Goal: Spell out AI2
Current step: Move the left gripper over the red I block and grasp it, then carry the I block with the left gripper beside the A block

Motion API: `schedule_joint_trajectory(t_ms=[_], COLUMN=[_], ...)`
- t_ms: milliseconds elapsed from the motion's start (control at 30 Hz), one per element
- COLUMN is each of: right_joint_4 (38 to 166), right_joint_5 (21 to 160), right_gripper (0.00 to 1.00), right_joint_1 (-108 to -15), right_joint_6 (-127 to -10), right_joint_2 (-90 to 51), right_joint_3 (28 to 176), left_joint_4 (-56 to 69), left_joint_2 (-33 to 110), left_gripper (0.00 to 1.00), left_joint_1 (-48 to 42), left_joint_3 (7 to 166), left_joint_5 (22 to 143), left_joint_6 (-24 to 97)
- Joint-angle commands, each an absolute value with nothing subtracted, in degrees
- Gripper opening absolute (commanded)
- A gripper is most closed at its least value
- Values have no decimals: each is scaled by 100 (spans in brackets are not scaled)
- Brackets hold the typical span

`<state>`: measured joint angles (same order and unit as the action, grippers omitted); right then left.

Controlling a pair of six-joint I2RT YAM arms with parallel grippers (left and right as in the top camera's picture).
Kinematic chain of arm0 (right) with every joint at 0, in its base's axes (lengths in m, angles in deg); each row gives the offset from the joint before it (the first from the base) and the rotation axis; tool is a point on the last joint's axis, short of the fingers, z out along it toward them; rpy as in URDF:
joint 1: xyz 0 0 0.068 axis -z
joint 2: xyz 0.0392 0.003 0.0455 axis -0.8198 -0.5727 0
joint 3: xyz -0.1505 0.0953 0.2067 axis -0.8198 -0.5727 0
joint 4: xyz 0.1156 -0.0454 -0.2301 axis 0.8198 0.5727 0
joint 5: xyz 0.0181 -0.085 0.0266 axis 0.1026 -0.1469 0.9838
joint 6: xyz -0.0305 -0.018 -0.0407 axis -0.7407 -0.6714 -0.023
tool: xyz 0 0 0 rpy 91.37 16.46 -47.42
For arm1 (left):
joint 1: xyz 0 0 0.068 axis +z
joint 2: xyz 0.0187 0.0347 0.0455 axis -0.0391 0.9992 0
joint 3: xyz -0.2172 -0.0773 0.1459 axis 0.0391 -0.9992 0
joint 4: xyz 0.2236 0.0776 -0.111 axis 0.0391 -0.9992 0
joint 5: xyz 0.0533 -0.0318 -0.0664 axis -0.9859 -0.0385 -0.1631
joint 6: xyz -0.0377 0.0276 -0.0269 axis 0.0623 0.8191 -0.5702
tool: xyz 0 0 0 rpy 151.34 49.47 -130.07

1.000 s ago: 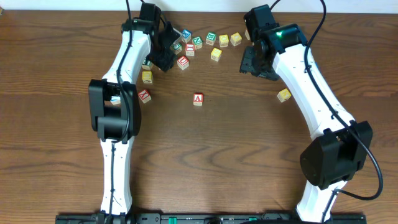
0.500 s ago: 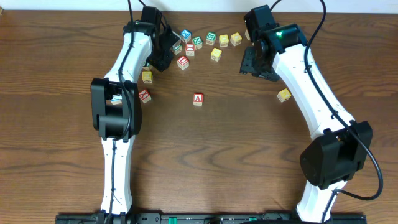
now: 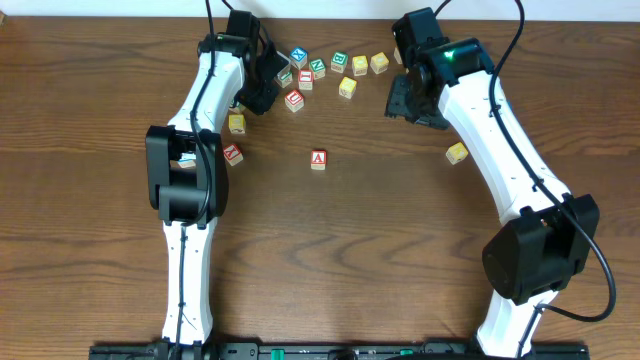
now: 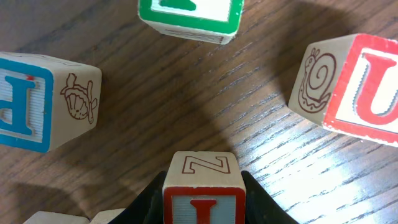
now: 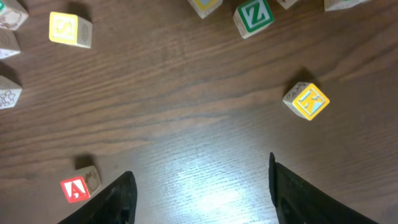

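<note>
Our left pincer (image 4: 202, 190) pinches the red I cube (image 4: 201, 183) by flat opposite sides; we judge it light, rigid. At 3 o'clock, our right pincer (image 5: 202, 199) gapes.

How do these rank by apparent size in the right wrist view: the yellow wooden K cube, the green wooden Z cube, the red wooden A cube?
1. yellow wooden K cube, slightly largest.
2. green wooden Z cube and red wooden A cube: look alike, too close to rank.

A cube (image 3: 318, 159) lies well before I cube (image 4: 202, 194).
</note>
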<state>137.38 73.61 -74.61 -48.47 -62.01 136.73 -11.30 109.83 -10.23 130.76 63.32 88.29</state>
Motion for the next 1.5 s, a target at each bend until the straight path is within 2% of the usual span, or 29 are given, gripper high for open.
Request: schedule_joint_trajectory(t_ms=[0, 367, 567, 733, 1033, 1467], right_joint_4=[13681, 13471, 13331, 13314, 13379, 13436], right_joint_5=[7147, 7007, 7009, 7012, 7014, 7009], right_gripper=[64, 66, 66, 67, 68, 75], right_joint_1=[-7418, -7083, -6622, -6207, -5783, -5735], right_joint_6=[-4919, -5264, -5371, -5371, -5432, -5432], right_joint_2=[-6197, -6195, -6195, -6195, -6195, -6195], right_joint_3=[13701, 13701, 13703, 13703, 13703, 13703], left_joint_4=[-1108, -1130, -1390, -1857, -2767, -2789], left_joint_2=[10821, 9414, 8448, 7980, 8010, 8609], left_gripper=[24, 25, 25, 25, 25, 25], left_joint_1=[-1010, -1010, -1047, -1346, -2312, -3337], left_joint_3=[13041, 13076, 13076, 13076, 12982, 12175], left_joint_5=[6299, 6299, 6301, 6299, 6297, 6288], left_joint_6=[8547, 7436, 5987, 5743, 5395, 4936])
